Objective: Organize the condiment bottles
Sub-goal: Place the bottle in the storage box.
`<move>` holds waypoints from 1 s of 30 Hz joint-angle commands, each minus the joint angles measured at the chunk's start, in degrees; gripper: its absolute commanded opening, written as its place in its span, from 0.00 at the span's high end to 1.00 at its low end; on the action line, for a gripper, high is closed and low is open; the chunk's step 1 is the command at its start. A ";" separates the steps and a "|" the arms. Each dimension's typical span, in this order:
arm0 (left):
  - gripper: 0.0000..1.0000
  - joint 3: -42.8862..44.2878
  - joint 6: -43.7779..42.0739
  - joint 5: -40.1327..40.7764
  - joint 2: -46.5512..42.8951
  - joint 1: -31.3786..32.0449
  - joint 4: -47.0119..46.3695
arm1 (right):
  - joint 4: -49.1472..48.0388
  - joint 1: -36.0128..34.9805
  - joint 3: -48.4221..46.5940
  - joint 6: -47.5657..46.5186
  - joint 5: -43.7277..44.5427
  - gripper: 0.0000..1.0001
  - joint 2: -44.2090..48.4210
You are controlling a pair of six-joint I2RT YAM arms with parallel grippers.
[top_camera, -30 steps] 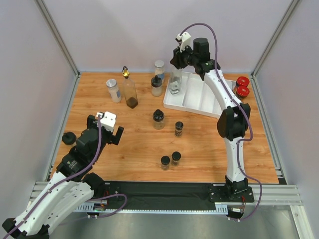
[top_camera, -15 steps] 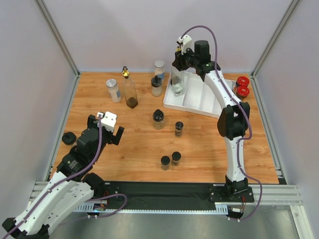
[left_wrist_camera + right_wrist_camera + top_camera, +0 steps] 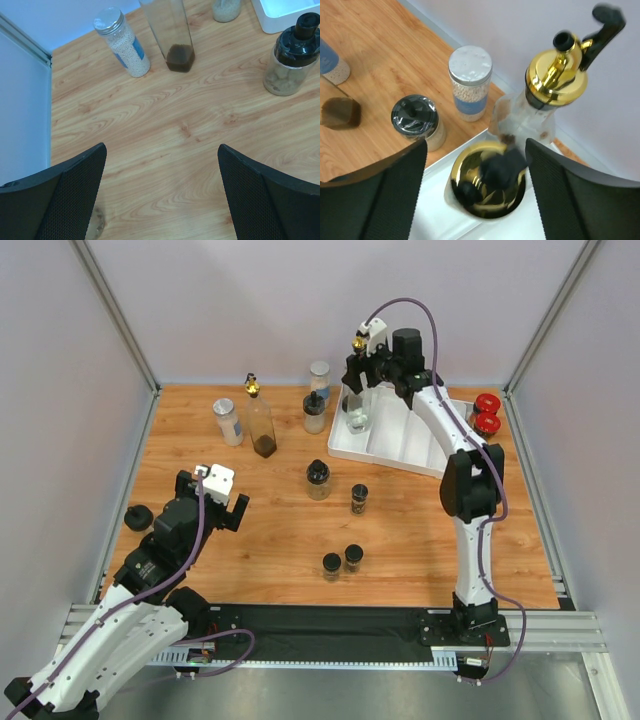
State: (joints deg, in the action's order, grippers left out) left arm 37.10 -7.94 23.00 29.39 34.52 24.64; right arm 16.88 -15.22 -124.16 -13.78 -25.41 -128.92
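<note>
No word, brand, number or sign can be read in any view. The nearest thing is a blue label on each of two clear jars. The first silver-lidded jar [image 3: 122, 42], filled with white grains and standing at the left of the worktop [image 3: 175, 130], shows a blue patch on its side in the left wrist view, but no letters resolve on it. The second silver-lidded jar [image 3: 470, 82], at the back of the worktop, wears a blue band in the right wrist view, likewise without legible print. From the top camera both labels are mere blue specks.
</note>
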 commanded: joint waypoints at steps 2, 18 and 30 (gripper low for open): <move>0.00 -0.28 -0.93 -0.68 -0.21 0.19 -1.00 | -3.70 0.28 3.13 -0.81 -1.13 0.10 5.96; 0.00 0.25 0.91 -2.87 -1.61 0.19 -1.00 | 1.21 2.12 19.46 -3.53 -6.93 0.00 24.76; 0.00 4.29 4.87 -8.85 3.21 0.02 -2.93 | 12.73 2.65 49.78 -8.63 -9.22 0.00 54.44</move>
State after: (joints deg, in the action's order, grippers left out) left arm 38.00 -5.04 16.53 31.00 34.52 24.16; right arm 26.76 -12.60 -79.92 -20.32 -33.08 -80.66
